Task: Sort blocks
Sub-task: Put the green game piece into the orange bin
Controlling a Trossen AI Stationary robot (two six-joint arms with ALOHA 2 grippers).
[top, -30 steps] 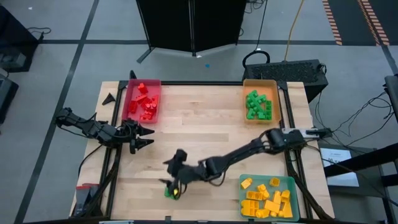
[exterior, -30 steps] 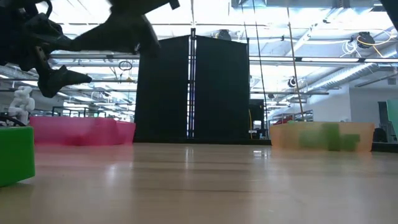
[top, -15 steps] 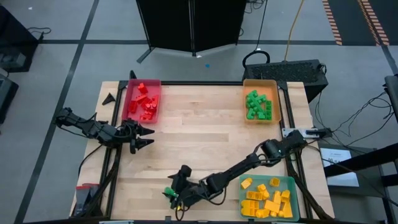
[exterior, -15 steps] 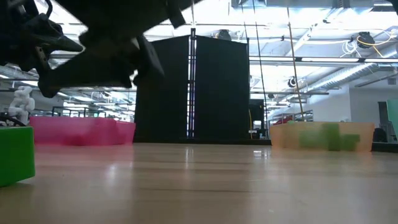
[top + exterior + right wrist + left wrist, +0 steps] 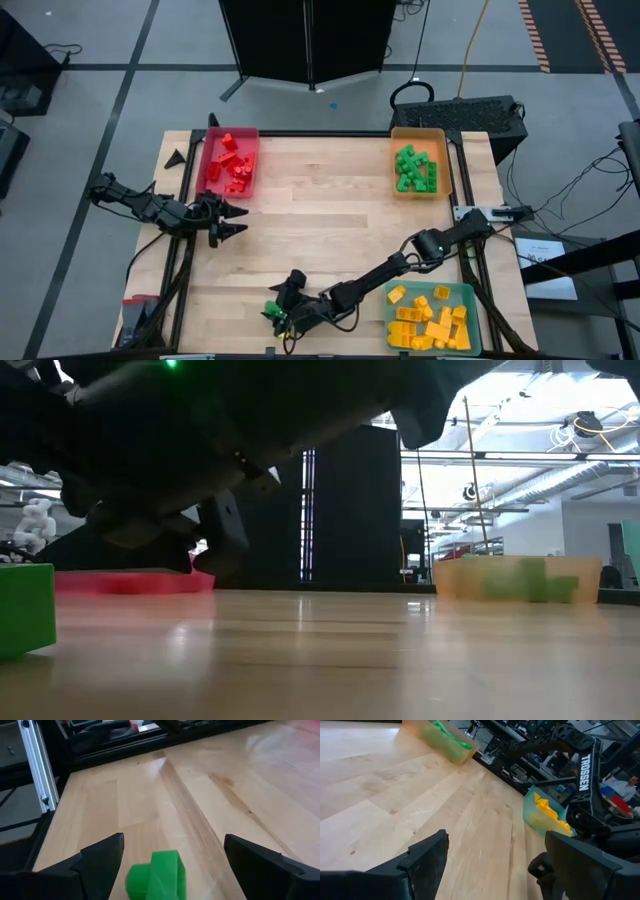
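Fingers (image 5: 100, 857) of the right gripper (image 5: 170, 865) spread wide around one small, bright green block (image 5: 156, 875) with a round stud.

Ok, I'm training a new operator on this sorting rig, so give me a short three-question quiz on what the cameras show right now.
1. True or false: the right end effector is shut on the green block.
2. Which tray holds the yellow blocks? A: red tray B: orange tray C: teal tray
3. Fill in: the left end effector waits just below the ___ tray in the high view.

Key:
1. False. In the right wrist view its fingers stand open on either side of the block, which lies on the table near the front edge.
2. C.
3. Red.
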